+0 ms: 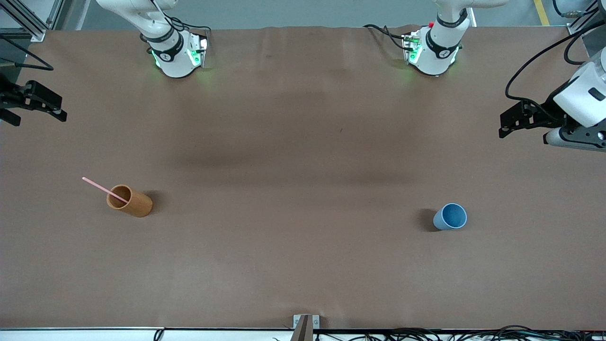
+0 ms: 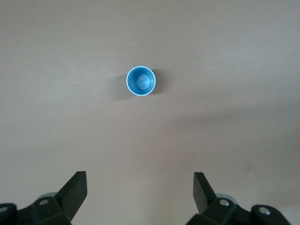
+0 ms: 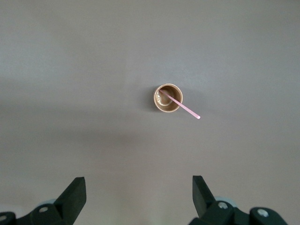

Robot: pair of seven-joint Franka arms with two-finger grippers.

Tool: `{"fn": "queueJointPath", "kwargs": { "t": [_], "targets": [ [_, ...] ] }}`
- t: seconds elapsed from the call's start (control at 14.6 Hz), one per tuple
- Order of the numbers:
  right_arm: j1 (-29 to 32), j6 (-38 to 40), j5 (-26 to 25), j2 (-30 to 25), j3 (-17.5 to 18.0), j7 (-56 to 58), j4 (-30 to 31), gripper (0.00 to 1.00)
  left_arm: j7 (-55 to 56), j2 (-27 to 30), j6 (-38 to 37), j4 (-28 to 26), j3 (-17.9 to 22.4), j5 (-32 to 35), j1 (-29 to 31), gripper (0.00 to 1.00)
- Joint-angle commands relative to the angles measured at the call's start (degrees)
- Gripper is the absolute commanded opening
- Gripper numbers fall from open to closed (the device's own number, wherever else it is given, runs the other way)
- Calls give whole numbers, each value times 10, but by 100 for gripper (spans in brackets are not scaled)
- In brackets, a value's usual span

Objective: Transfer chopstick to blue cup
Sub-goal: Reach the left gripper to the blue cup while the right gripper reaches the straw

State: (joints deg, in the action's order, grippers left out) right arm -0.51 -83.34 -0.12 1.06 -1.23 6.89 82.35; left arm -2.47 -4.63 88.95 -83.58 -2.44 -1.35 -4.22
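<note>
Pink chopstick [image 1: 104, 189] is leaning in the wooden cup [image 1: 129, 201] below the right gripper [image 3: 139, 197], jaws wide; left gripper [image 2: 140, 192], also wide, is hovering over the blue cup [image 1: 450, 217], waiting.

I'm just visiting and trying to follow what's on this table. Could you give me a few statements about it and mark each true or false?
1. The chopstick stands in the wooden cup. True.
2. The blue cup lies tipped on its side. False: it stands upright, and nothing is in it.
3. The left gripper is open. True.
4. The right gripper holds the chopstick. False: it is open and holds nothing.
5. The two cups touch. False: they stand apart, toward different ends of the table.
</note>
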Motion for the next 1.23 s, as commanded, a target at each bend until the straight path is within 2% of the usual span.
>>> {"fn": "queueJointPath", "kwargs": {
  "t": [0.0, 0.27, 0.48, 0.55, 0.68, 0.89, 1.02, 1.16],
  "targets": [
    [-2, -3, 12, -4, -4, 14, 7, 99, -17, -4, -4, 14, -1, 10, 0, 100],
    [-2, -5, 12, -4, -4, 12, 7, 99, -24, -5, -3, 14, -1, 8, 2, 100],
    [-1, -2, 12, -3, -4, 7, 9, 99, -24, -27, 2, 10, 9, 2, 4, 100],
    [1, -2, 12, -3, -4, 6, 14, 99, -26, -51, 30, 6, 30, -1, 5, 100],
    [20, -22, 14, -3, -4, 8, 45, 98, -53, -104, 89, -10, 40, -10, 8, 100],
    [75, -58, 81, -4, -4, 16, 104, 97, -55, -177, 177, -19, 40, -10, 10, 100],
    [116, -98, 129, -4, -4, 55, 167, 95, -47, -226, 234, -19, 39, -11, 5, 100],
    [146, -145, 179, -3, -4, 101, 219, 93, -38, -262, 257, -19, 38, -27, 5, 100]
  ]
}}
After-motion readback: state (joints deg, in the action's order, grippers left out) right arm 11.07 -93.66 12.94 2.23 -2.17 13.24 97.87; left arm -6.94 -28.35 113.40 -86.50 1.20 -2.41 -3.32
